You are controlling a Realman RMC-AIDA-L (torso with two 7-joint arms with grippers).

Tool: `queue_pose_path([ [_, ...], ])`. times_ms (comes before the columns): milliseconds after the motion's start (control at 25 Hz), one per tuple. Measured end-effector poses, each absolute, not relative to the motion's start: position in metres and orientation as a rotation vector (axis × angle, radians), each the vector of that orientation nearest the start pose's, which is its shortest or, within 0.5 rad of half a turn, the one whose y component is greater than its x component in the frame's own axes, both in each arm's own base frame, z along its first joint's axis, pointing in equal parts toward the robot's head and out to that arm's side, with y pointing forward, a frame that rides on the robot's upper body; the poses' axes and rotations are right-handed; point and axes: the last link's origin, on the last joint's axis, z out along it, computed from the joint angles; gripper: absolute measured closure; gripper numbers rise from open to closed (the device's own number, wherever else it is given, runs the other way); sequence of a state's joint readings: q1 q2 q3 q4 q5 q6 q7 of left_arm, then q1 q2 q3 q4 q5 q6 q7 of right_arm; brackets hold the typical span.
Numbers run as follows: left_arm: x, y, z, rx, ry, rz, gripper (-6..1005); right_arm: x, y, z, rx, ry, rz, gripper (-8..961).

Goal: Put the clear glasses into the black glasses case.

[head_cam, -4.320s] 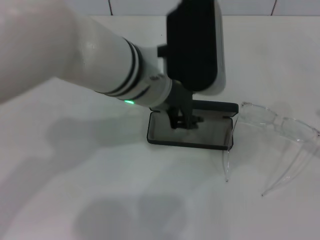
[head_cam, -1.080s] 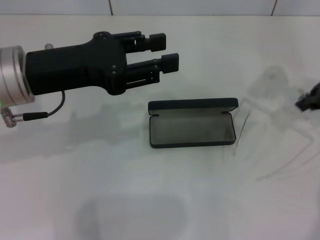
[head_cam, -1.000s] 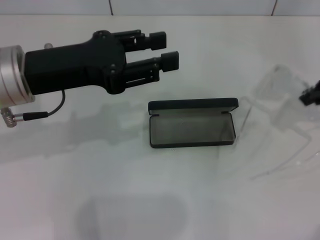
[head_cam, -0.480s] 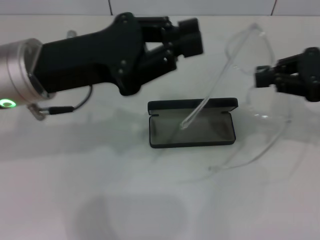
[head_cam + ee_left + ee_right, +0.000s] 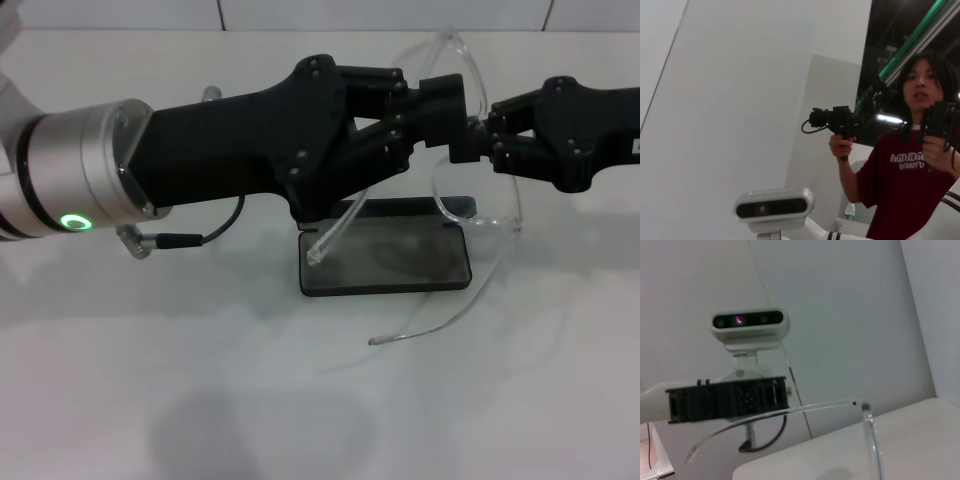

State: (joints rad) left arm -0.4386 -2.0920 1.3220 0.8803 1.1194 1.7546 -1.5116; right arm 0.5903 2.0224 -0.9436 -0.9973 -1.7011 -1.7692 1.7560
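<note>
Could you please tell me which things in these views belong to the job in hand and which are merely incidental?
Belonging to the job:
- transparent wraparound plastic glasses, held up between both grippers
- slim black rectangular case, open on the white table
- left gripper
- right gripper

Incidental:
- person in a dark red T-shirt, holding black handheld controllers

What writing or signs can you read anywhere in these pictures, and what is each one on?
"AGNIDGO", or close to it, in large white letters on the dark red T-shirt of the person seen by the left wrist camera; the last letters are partly covered.
A second, smaller white line below it on the shirt is too blurred to read.
No lettering is legible on the open black glasses case, the clear glasses, or either pincer.
</note>
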Motion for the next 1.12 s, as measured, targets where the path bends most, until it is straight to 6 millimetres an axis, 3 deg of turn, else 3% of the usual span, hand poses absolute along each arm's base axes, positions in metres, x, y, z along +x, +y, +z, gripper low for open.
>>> queue_pose_path([
  [800,-0.138,0.301,-0.007,-2.769,-0.337,-1.668,875,0.14,0.339,0.049,-2.987,0.292,1.007,850],
  [1120,-0.142,0.301,-0.007,-2.732,-0.364,-1.696,876,0.142,0.338,0.048,-2.978,0.295,1.026,851],
])
